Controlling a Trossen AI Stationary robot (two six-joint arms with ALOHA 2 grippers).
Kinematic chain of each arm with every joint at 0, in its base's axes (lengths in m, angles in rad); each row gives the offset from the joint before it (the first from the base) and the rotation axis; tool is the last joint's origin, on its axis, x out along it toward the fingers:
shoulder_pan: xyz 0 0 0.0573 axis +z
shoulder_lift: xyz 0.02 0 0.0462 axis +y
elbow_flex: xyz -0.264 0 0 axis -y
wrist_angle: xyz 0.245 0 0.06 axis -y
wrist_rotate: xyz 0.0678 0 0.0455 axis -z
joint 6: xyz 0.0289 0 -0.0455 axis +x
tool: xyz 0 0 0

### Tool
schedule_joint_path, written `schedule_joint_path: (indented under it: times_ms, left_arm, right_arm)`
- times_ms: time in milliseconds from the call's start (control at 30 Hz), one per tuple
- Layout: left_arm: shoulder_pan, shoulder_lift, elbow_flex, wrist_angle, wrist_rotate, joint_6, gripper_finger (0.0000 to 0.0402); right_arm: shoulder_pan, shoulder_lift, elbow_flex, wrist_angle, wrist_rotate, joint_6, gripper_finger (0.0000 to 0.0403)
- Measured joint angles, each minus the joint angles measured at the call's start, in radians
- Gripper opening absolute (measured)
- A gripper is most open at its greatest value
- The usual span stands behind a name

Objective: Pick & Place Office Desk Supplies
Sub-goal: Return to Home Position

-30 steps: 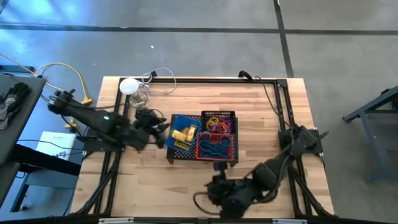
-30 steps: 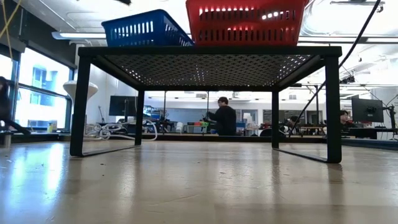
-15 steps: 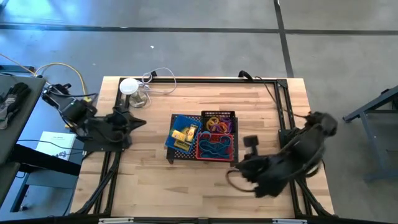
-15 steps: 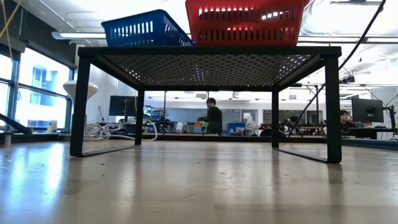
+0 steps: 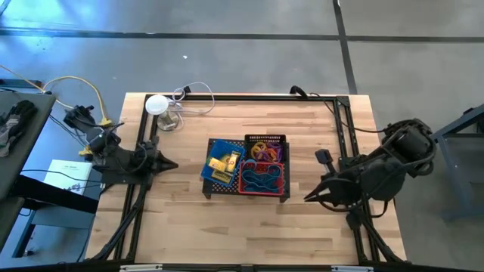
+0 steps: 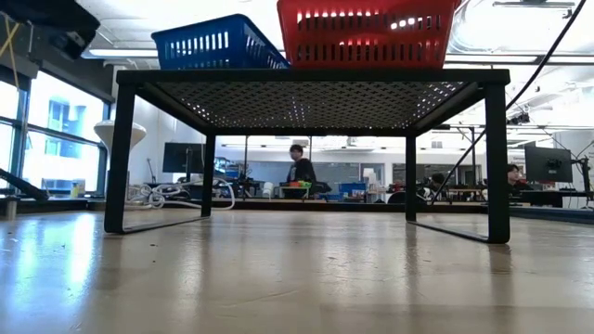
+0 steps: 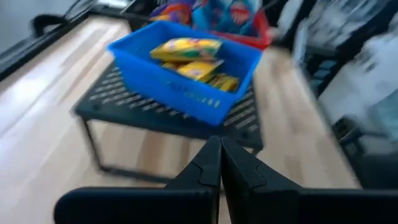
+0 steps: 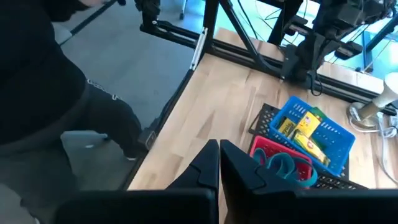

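Observation:
A black mesh stand (image 5: 208, 189) in the middle of the table carries three baskets. The blue basket (image 5: 223, 161) holds yellow packets (image 7: 186, 53). The red basket (image 5: 263, 178) holds blue rubber bands, and a small black basket (image 5: 266, 147) holds orange and purple rings. My left gripper (image 5: 172, 165) is shut and empty near the table's left edge, pointing at the blue basket (image 7: 186, 81). My right gripper (image 5: 308, 198) is shut and empty, raised right of the stand and looking down on the baskets (image 8: 311, 134).
A white round-topped object with a cable (image 5: 159, 106) stands at the far left corner. Black frame rails (image 5: 340, 128) run along the table's sides. Bare wood lies on the near side of the stand (image 5: 249, 227). In the low view, people (image 6: 299, 172) show in the room behind.
My left gripper has drawn back from the blue basket toward the table's left edge and has shut with nothing in it. My right gripper has risen from the near edge and swung toward the table's right edge. The baskets and their contents have stayed put.

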State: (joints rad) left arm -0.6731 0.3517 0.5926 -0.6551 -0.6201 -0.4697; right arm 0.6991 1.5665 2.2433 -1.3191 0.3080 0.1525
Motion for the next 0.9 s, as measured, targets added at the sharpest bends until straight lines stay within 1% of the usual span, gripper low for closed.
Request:
schedule_joint_path:
  times_ms: [67, 167, 267, 333, 433, 567, 667, 733, 833, 900]
  left_arm:
    - [0.0, -0.048, -0.064, 0.106, 0.012, 0.034, 0.0]
    - [0.0, -0.107, -0.15, 0.233, 0.031, 0.086, 0.0]
    - [0.0, -0.148, -0.225, 0.316, 0.031, 0.109, 0.0]
    - [0.001, -0.166, -0.274, 0.352, 0.031, 0.115, 0.0]
    - [0.002, -0.176, -0.33, 0.41, 0.031, 0.114, 0.0]
    - [0.003, -0.175, -0.372, 0.453, 0.049, 0.114, 0.0]
    - [0.003, -0.174, -0.396, 0.502, 0.104, 0.153, 0.0]
    - [0.003, -0.174, -0.439, 0.616, 0.16, 0.22, 0.0]
    - [0.01, -0.174, -0.522, 0.778, 0.232, 0.315, 0.0]
    - [0.033, -0.173, -0.56, 0.816, 0.251, 0.356, 0.0]
  right_arm:
    - [0.007, 0.0, -0.011, 0.009, -0.001, 0.008, 0.0002]
    - [0.011, -0.013, -0.091, 0.048, 0.006, 0.009, 0.0002]
    - [0.012, -0.058, -0.234, 0.106, 0.0, 0.012, 0.0002]
    - [0.012, -0.123, -0.343, 0.166, 0.002, 0.03, 0.0002]
    - [0.012, -0.295, -0.549, 0.302, 0.012, 0.054, 0.0002]
    - [0.012, -0.559, -0.876, 0.613, 0.03, 0.012, 0.0002]
    - [0.006, -0.762, -1.155, 0.873, 0.029, -0.062, 0.0002]
    - [-0.014, -0.88, -1.335, 1.001, 0.021, -0.104, 0.0002]
    - [-0.07, -1.023, -1.573, 1.193, -0.045, -0.141, 0.0002]
    - [-0.117, -1.108, -1.702, 1.269, -0.09, -0.16, 0.0002]
